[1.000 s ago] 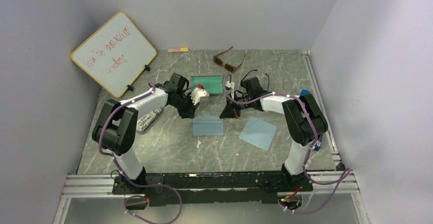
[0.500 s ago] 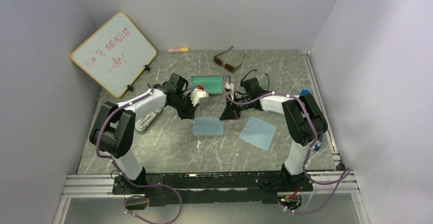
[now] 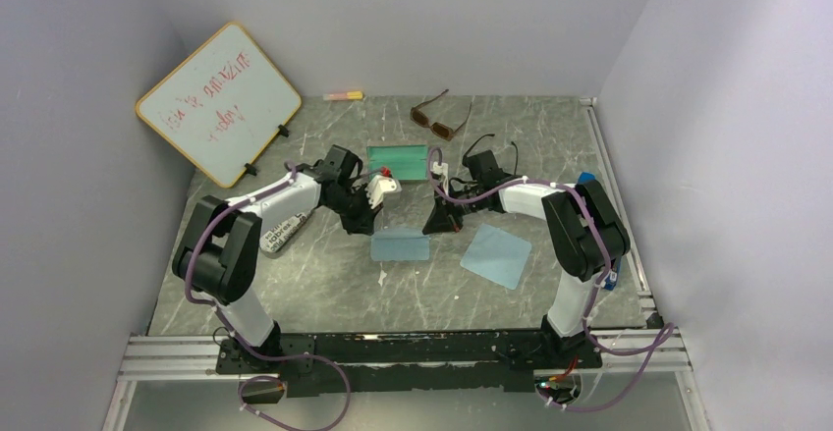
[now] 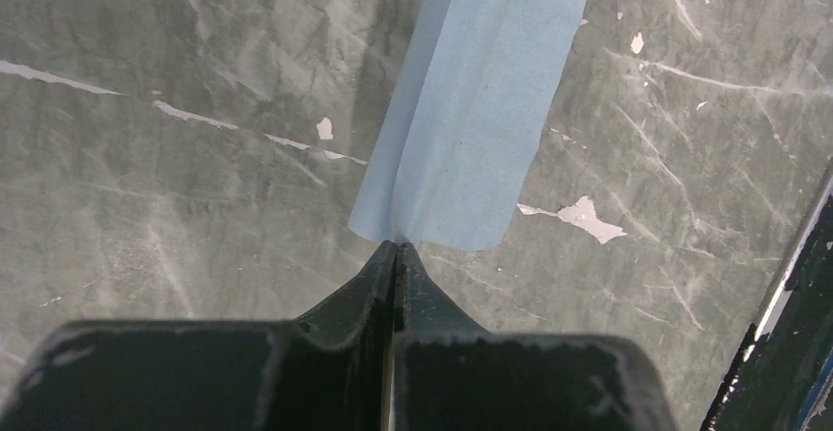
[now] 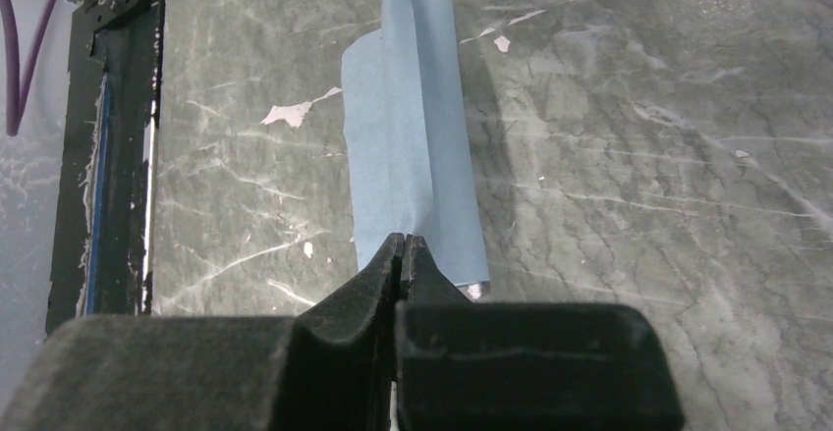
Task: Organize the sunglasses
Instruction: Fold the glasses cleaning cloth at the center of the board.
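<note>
- The worktop [image 3: 324, 289] is grey marbled stone with white scuffs, closed in by plain pale walls on three sides.
- A whiteboard [image 3: 218, 102] leans at the far left; its red handwriting is not legible.
- A grey pouch [image 3: 283, 232] lies partly under the left arm, and its black lettering is too small to read.
- The left gripper [image 4: 395, 246] and the right gripper [image 5: 401, 240] both have their jaws closed, pinching opposite ends of a folded blue cloth [image 4: 481, 107].
- The brown sunglasses [image 3: 439, 118] sit near the back wall.
- The black sunglasses [image 3: 483, 140] lie just behind the right wrist.
</note>
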### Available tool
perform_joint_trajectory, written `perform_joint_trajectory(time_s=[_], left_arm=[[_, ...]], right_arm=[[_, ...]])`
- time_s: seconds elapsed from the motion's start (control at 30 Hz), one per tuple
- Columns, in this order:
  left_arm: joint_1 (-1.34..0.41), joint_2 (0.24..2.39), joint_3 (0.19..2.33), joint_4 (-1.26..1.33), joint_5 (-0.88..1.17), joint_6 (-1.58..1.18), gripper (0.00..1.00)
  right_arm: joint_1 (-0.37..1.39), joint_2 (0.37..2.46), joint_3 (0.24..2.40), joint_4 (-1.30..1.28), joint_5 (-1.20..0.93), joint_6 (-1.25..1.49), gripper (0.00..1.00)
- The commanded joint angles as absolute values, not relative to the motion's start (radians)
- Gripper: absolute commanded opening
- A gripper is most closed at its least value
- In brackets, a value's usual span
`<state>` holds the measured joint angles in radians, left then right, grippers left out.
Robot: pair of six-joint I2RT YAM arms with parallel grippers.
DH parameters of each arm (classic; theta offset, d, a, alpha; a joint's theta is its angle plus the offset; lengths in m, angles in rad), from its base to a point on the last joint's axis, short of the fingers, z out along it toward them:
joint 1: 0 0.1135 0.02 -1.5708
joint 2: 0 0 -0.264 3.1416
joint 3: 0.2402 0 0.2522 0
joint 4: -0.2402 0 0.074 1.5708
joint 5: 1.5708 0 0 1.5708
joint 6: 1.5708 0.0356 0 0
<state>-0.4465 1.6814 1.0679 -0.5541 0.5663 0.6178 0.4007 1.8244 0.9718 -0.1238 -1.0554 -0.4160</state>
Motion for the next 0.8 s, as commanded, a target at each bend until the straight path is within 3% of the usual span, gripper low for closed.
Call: perform_joint_trajectory(time_s=[0.0, 0.77], left_arm=[[-0.455, 1.642, 1.063, -0.572, 0.607, 0.646, 0.05], [-0.460, 1.635, 1.043, -0.590, 0.603, 0.654, 0.05]], right_arm=[[0.402, 1.813, 1.012, -0.140, -1.083, -0.466, 0.00], [0.418, 1.820, 1.023, -0.206, -1.093, -0.531, 0.00]])
